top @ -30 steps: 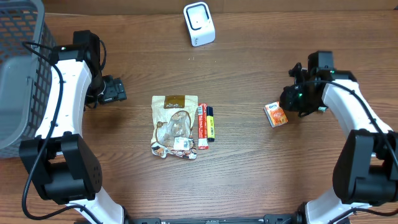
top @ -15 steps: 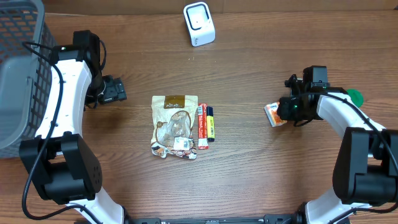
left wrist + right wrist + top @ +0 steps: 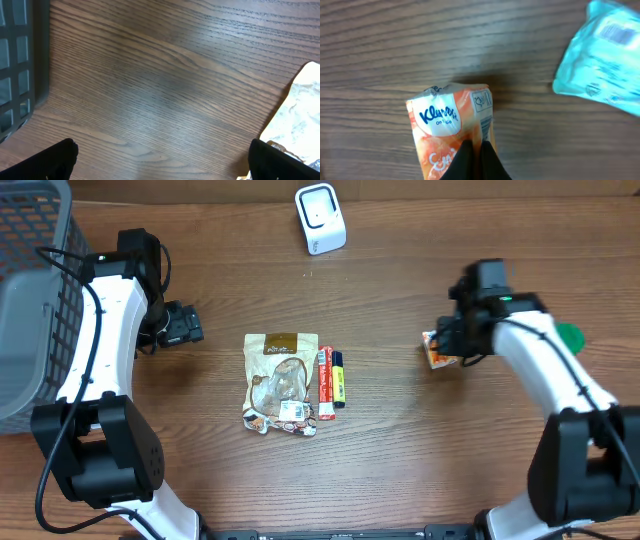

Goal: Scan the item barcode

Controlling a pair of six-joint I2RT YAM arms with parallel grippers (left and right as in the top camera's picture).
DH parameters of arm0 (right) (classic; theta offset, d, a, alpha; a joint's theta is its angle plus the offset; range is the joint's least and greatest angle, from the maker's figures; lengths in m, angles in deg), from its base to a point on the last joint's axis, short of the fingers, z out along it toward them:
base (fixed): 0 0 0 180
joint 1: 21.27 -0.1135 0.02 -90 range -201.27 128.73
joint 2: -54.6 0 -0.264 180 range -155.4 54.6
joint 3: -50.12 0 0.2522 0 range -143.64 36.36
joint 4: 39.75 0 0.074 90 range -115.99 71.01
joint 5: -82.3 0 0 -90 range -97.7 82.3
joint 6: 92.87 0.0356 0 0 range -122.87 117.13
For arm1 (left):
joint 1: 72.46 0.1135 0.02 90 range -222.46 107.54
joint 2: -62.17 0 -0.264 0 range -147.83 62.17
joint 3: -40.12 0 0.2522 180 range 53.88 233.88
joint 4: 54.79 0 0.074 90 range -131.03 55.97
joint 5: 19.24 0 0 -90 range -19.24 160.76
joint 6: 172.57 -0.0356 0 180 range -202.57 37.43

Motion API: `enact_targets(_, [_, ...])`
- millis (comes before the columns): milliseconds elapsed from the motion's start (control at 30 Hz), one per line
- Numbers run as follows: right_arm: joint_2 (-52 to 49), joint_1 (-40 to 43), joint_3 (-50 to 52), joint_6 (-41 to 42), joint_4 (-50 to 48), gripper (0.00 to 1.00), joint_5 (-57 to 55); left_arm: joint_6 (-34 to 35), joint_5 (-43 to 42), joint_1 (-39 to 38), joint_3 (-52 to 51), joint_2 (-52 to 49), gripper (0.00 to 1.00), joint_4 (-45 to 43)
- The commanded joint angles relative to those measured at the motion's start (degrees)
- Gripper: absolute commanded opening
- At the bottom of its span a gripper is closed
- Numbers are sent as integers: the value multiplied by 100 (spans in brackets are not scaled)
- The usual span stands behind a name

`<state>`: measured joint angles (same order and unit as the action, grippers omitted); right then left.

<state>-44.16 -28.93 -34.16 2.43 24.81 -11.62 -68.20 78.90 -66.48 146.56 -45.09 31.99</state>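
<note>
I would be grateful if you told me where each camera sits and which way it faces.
Overhead: above the table, looking straight down; both arms show.
Left wrist: low over wood between basket and snack bag; tips of the open left claw show.
Right wrist: facing down at the tissue pack; shut right claw pinches it.
Overhead and right wrist share the tissue pack.

Overhead: fixed above table (image 3: 400,440), faces straight down, far and wide; basket (image 3: 30,300) at left edge. Left wrist: low, faces down at bare wood; shares basket corner and bag (image 3: 282,380) edge with overhead. Right wrist: very near, looks down on pack (image 3: 437,352); shares it with overhead.
</note>
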Motion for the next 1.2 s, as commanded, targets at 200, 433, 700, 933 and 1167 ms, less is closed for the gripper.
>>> enact_targets(200, [-122, -2485, 299, 2505, 597, 4, -4597, -109, -26, -42, 70, -39, 100, -4])
enact_targets(433, [-1093, -3121, 404, 3338, 1056, 4, -5390, -109, -26, -42, 70, -39, 100, -2])
enact_targets(700, [-1716, -3123, 404, 3694, 1086, 4, -5541, -109, -26, -42, 70, -39, 100, -4])
enact_targets(933, [-1716, -3123, 404, 3687, 1102, 9, -5403, -109, -26, -42, 70, -39, 100, -4])
enact_targets(1167, [-1714, -3123, 402, 3670, 1104, 20, -5403, -109, -26, -42, 70, -39, 100, -4])
